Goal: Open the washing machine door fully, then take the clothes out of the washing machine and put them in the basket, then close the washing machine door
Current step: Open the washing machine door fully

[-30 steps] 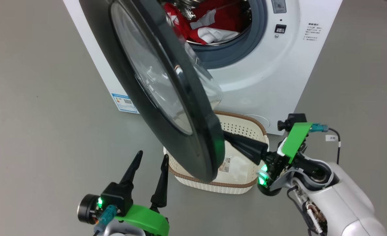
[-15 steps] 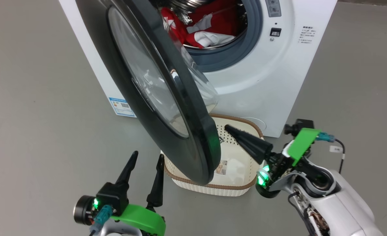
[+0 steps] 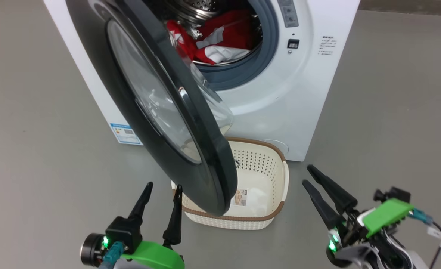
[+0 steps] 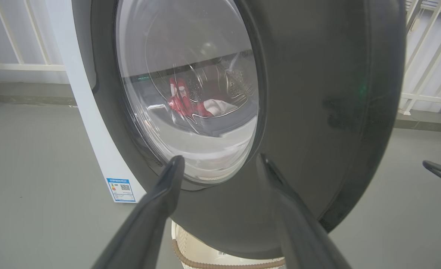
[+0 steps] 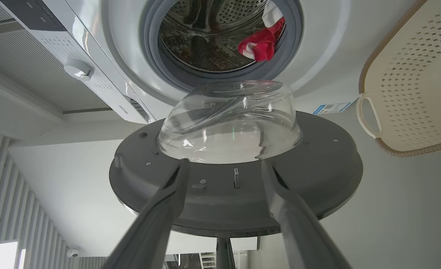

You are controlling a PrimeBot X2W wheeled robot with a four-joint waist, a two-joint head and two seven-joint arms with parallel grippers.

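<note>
The washing machine point(image 3: 280, 97) stands white at the top of the head view, its drum showing. Its door point(image 3: 213, 157) hangs swung out, black rim and glass bowl point(image 5: 229, 123) above the basket point(image 3: 261, 164). Red and white clothes point(image 3: 220, 37) lie in the drum, and they also show through the door glass as clothes point(image 4: 183, 101). My left gripper point(image 3: 163, 186) is open, close in front of the door's outer face point(image 4: 317, 93). Right of the basket, my right gripper point(image 3: 307, 175) is open with nothing between its fingers, apart from the door and pointing at the door's inner side point(image 5: 242, 186).
Grey floor surrounds the machine on the left and right. A blue label point(image 3: 126, 133) sits low on the machine's left side. The cream basket point(image 5: 410, 74) is partly under the door's lower edge. White railings point(image 4: 422, 56) stand behind.
My right gripper has drawn back from beside the door's rim over the basket, toward me and to the right, and has opened. The head view has shifted; the left arm holds still.
</note>
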